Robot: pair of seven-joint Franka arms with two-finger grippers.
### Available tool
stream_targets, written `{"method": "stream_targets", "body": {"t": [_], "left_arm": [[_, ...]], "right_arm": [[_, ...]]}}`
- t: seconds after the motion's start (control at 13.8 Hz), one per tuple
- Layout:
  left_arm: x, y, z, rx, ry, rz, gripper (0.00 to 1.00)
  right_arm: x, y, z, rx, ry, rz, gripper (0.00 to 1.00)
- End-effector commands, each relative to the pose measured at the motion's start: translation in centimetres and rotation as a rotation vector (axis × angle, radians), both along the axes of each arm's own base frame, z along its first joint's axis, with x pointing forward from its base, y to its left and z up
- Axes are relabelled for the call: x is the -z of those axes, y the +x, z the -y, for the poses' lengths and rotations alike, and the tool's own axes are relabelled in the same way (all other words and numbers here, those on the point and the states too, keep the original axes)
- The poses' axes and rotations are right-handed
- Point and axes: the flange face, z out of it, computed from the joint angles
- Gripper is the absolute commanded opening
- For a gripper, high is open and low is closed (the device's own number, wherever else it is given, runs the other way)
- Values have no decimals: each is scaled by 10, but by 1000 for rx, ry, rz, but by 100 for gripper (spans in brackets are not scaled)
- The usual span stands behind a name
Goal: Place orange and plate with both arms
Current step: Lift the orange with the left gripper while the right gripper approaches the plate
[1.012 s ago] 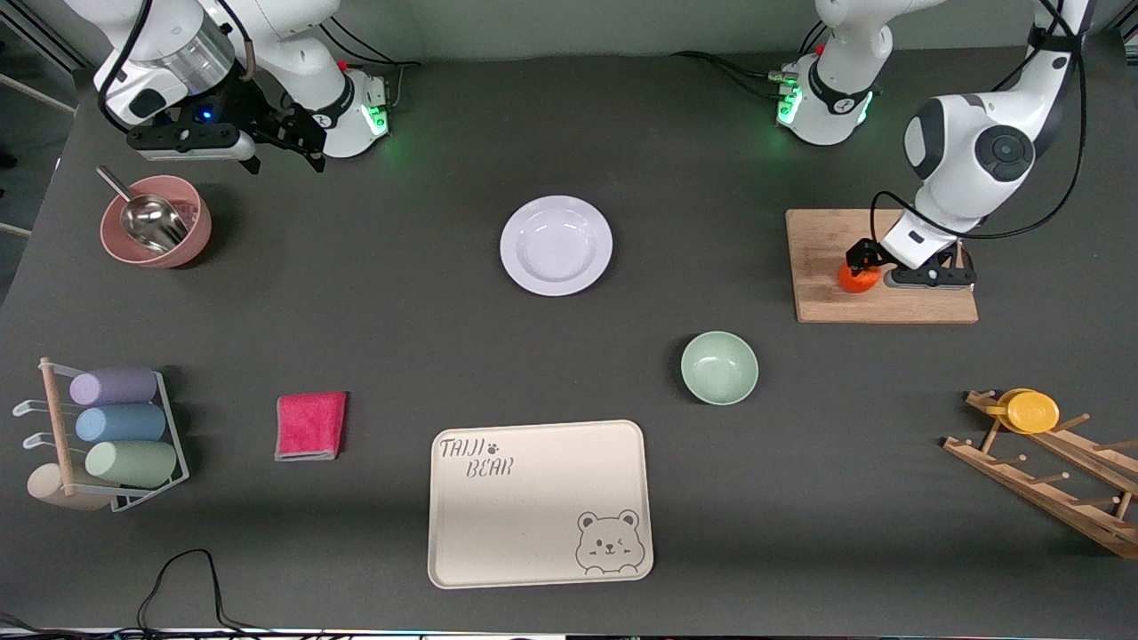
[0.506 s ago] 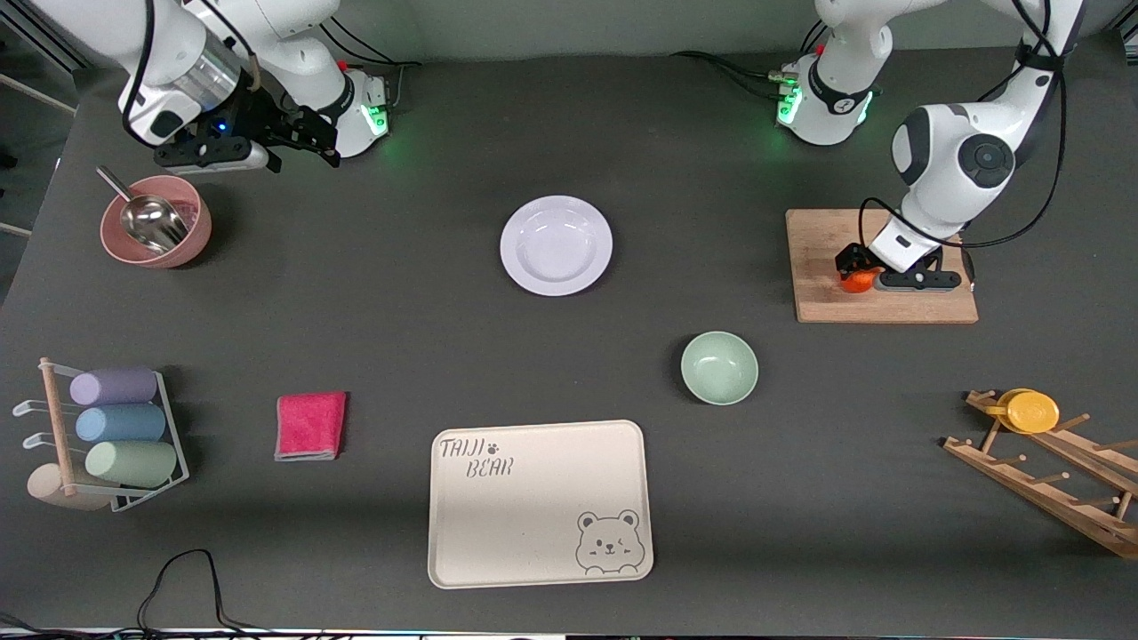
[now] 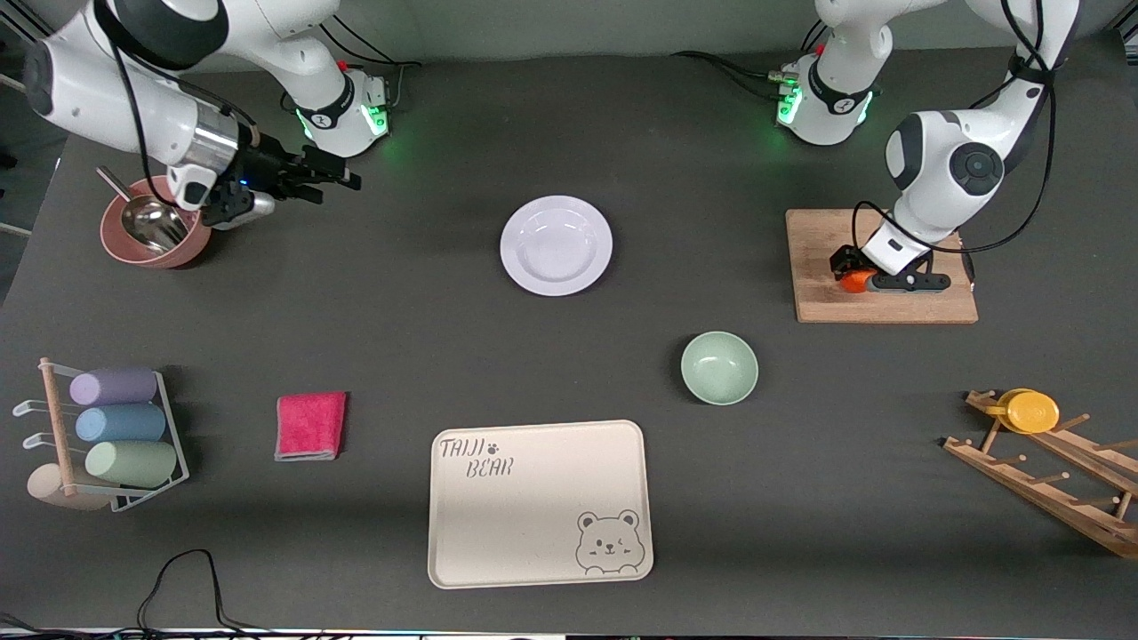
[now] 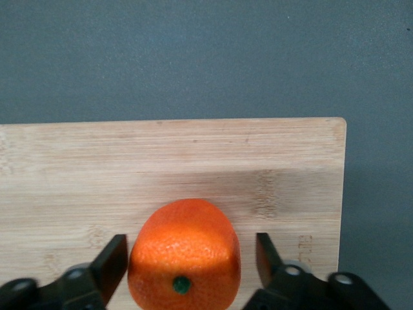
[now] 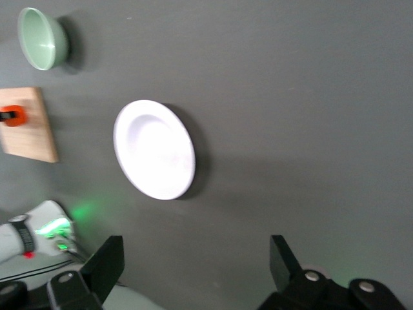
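Note:
The orange (image 3: 855, 282) sits on a wooden cutting board (image 3: 889, 307) at the left arm's end of the table. My left gripper (image 3: 851, 276) is low over the board, open, with one finger on each side of the orange and small gaps showing. In the left wrist view the orange (image 4: 184, 258) sits between the fingers of that gripper (image 4: 191, 248) on the board (image 4: 193, 161). The white plate (image 3: 556, 245) lies bare mid-table. My right gripper (image 3: 338, 178) is open and empty in the air between the pink bowl and the plate. Its wrist view shows the gripper (image 5: 197, 258) and, farther off, the plate (image 5: 155, 150).
A pink bowl with a metal scoop (image 3: 156, 233) sits under the right arm. A mint-green bowl (image 3: 719, 367), a cream bear tray (image 3: 540, 503) and a red cloth (image 3: 310, 425) lie nearer the front camera. A cup rack (image 3: 107, 436) and a wooden rack with a yellow cup (image 3: 1031, 411) stand at the table's ends.
My right arm has swung down and its gripper has moved toward the plate. My left gripper has settled lower around the orange, which now shows less.

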Motion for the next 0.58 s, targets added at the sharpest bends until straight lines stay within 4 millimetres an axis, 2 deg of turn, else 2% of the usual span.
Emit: {"method": "stream_targets", "body": {"t": [0.0,0.07,0.14,0.36,0.51], "left_arm": [[-1,-4,5,-4,5,7,22],[0,-4,5,-2,5,4,6],[-1,-3,5,1,7,4,0],[-21,7,5,22,17,29,0],[-50,20,16,44,30,2,0]], "right_arm": [[35,-5,-7,-3,131,17,100],[48,-5,-8,-3,181,19,100],[62,-6,-9,-5,216,25,100],[104,-11,-11,-4,309,46,100],[137,-13,-4,-2,377,77,100]]}}
